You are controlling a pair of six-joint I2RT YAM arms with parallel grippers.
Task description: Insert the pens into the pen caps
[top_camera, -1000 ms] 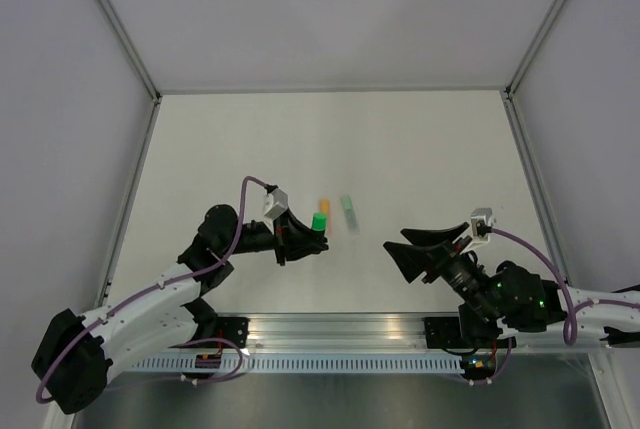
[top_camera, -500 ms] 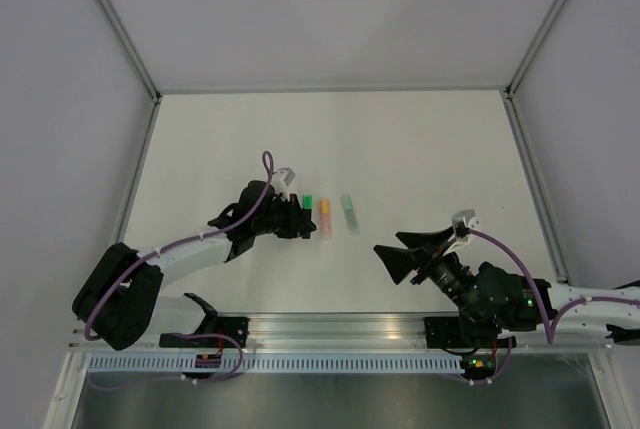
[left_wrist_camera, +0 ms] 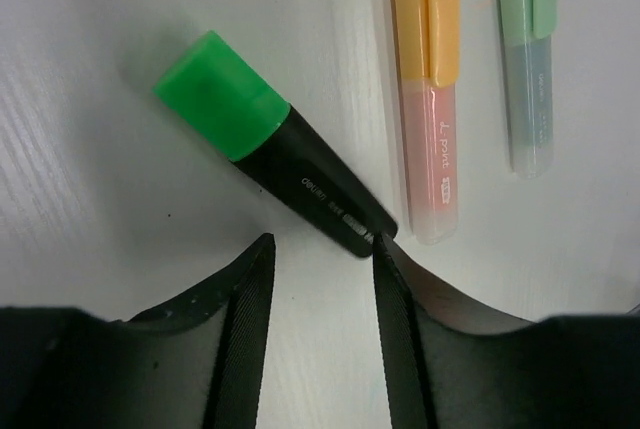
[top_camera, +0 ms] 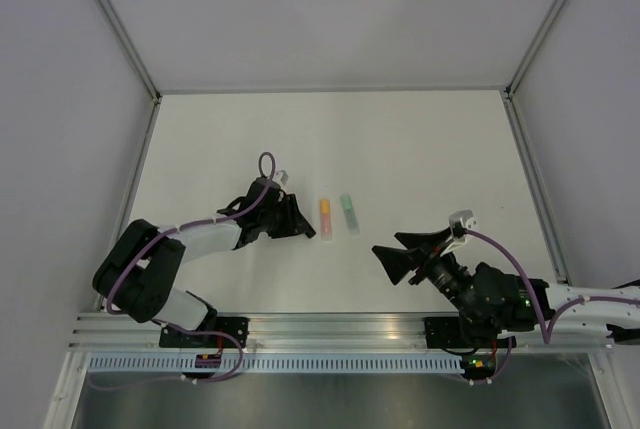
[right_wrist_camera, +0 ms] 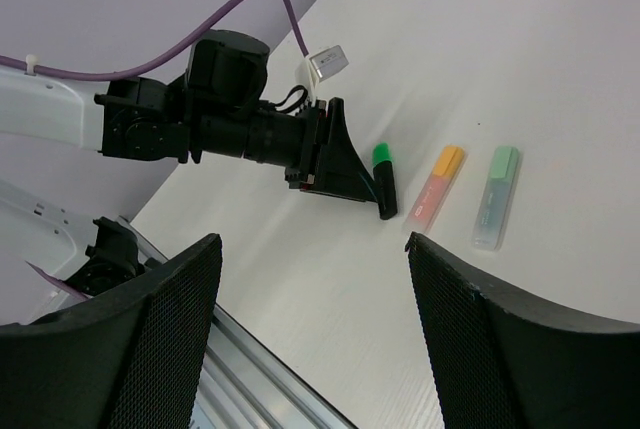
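A black marker (left_wrist_camera: 300, 174) with a bright green cap (left_wrist_camera: 218, 94) lies on the white table, its bare end touching the tip of one finger (left_wrist_camera: 385, 279) of my left gripper (left_wrist_camera: 320, 249). That gripper is open and empty, low over the table (top_camera: 297, 221). Right of it lie an orange marker (left_wrist_camera: 432, 149) (top_camera: 325, 217) with an orange cap (left_wrist_camera: 430, 19) and a pale green marker (left_wrist_camera: 528, 69) (top_camera: 349, 214), both capped. My right gripper (right_wrist_camera: 312, 241) (top_camera: 393, 255) is open and empty, raised near the front edge. It sees the markers (right_wrist_camera: 385, 187) ahead.
The white table (top_camera: 420, 149) is walled by grey panels and metal posts. An aluminium rail (top_camera: 330, 334) runs along the near edge. The left arm (right_wrist_camera: 200, 124) stretches low across the table from the left.
My left gripper has lowered the green-capped black marker from upright to flat on the table beside the orange marker and opened off it. The right gripper has shifted slightly left.
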